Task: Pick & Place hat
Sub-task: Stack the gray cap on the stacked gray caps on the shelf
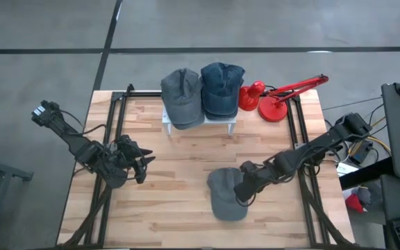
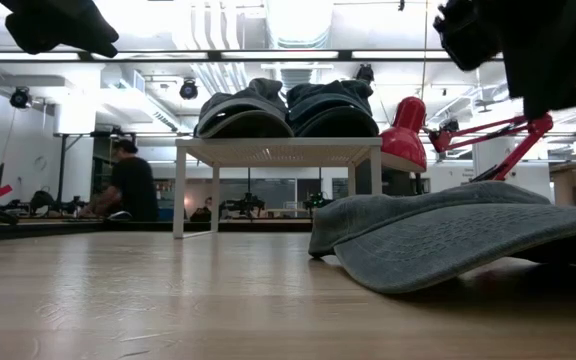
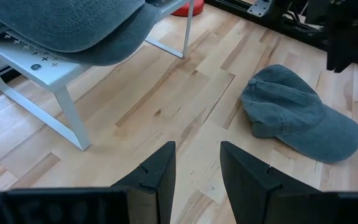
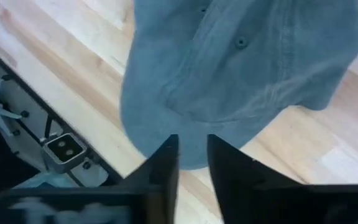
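A grey-blue cap (image 1: 224, 198) lies on the wooden table at the near middle, resting on its brim and lower rim. It also shows in the low view (image 2: 458, 240) and the left wrist view (image 3: 297, 115). My right gripper (image 1: 244, 192) hovers above the cap's right side. Its fingers stand a narrow gap apart (image 4: 193, 142) over the cap's rim (image 4: 166, 124), and the low view shows it well clear of the cap. My left gripper (image 1: 144, 167) waits open and empty (image 3: 197, 149) at the table's left.
A white stand (image 1: 167, 123) at the far middle carries a grey cap (image 1: 181, 97) and a blue cap (image 1: 221, 89). A red desk lamp (image 1: 276, 101) stands at the far right. Black frame rails (image 1: 301, 139) run along both sides. A person (image 2: 128, 185) sits in the room behind.
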Motion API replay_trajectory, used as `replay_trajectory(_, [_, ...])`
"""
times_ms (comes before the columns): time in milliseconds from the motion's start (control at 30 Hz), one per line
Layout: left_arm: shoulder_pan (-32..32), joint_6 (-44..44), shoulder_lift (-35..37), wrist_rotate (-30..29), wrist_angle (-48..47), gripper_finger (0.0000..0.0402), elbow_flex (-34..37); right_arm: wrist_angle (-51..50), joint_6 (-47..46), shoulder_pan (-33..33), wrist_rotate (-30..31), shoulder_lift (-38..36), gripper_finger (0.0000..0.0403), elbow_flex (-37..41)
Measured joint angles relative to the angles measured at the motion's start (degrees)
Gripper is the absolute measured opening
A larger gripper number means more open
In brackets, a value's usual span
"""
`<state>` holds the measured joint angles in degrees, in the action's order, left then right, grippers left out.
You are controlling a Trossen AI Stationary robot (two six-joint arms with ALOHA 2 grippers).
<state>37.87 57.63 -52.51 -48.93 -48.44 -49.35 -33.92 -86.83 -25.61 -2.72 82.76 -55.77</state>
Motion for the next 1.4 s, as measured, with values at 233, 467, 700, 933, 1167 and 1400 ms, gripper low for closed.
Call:
replay_trajectory(233, [0.0, 0.0, 0.0, 0.0, -0.01, 0.0126, -0.02, -9.26, -2.1, 0.0, 2.56, -0.08, 0.0233, -4.39])
replay_trajectory(467, [0.0, 0.0, 0.0, 0.0, 0.0, 0.0126, -0.02, -11.08, -0.62, -0.02, 3.58, -0.08, 0.0353, -3.56])
replay_trajectory(700, [0.0, 0.0, 0.0, 0.0, 0.0, 0.0126, -0.02, -10.1, -2.3, -0.02, 5.02, -0.08, 0.0374, -3.1])
replay_trajectory(933, [0.0, 0.0, 0.0, 0.0, 0.01, 0.0126, -0.02, -8.26, -9.16, 0.0, 7.25, -0.08, 0.0374, -3.08])
replay_trajectory(1167, [-0.02, 0.0, 0.0, 0.0, 0.02, 0.0126, -0.02, -4.15, -14.53, -0.03, 8.69, -0.08, 0.0374, -3.06])
replay_trajectory(1400, [0.0, 0.0, 0.0, 0.0, 0.0, 0.0126, -0.02, -4.21, -20.43, 0.0, 12.07, -0.06, 0.0374, -3.04])
